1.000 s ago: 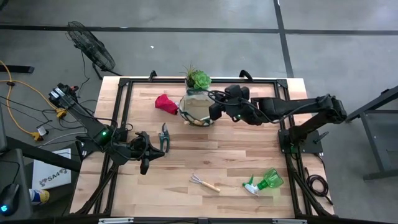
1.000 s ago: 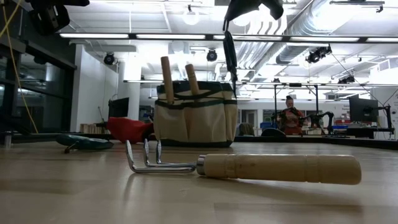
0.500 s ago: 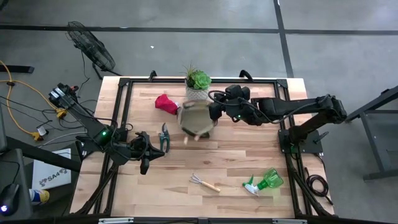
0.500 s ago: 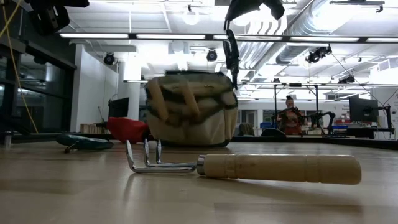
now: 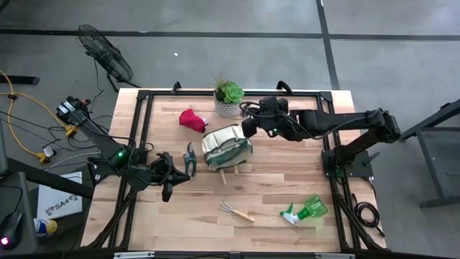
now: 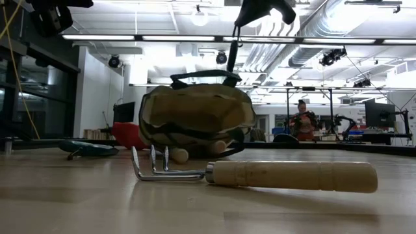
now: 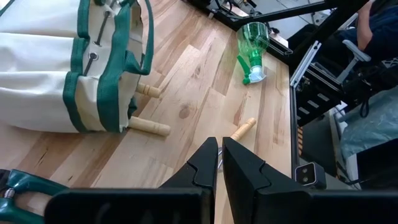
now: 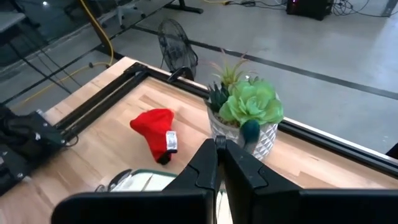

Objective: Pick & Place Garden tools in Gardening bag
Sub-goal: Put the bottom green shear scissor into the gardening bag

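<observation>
The gardening bag (image 5: 226, 146) lies tipped on its side in mid-table, its tan wall on the wood. Two wooden trowel handles (image 5: 228, 173) stick out of it toward the near edge. My right gripper (image 5: 248, 129) hovers just beyond the bag's far right corner, shut on its dark handle strap. My left gripper (image 5: 167, 193) waits shut and empty near the left side, next to the pruning shears (image 5: 189, 158). The red glove (image 5: 192, 119) lies at the far side. The hand rake (image 5: 237, 211) and green spray bottle (image 5: 305, 210) lie near the front. My right gripper holds the bag's dark loop handle (image 6: 235, 52), which runs as a thin taut strap from the bag's upper side up to the fingers. The fingers slant down from the table's right. The wrist view does not show the strap between them. The bag's body (image 6: 195, 114) rests on the table.
A green succulent in a white pot (image 5: 228, 97) stands at the far edge, just behind the bag and close to my right gripper. A black frame (image 5: 144, 129) borders the table. There is bare wood between the bag and the rake.
The bag has tipped over from upright toward the near edge and now lies on its side, with the trowel handles pointing toward the near edge. Its handle strap stays drawn up to my right gripper, which has hardly moved.
</observation>
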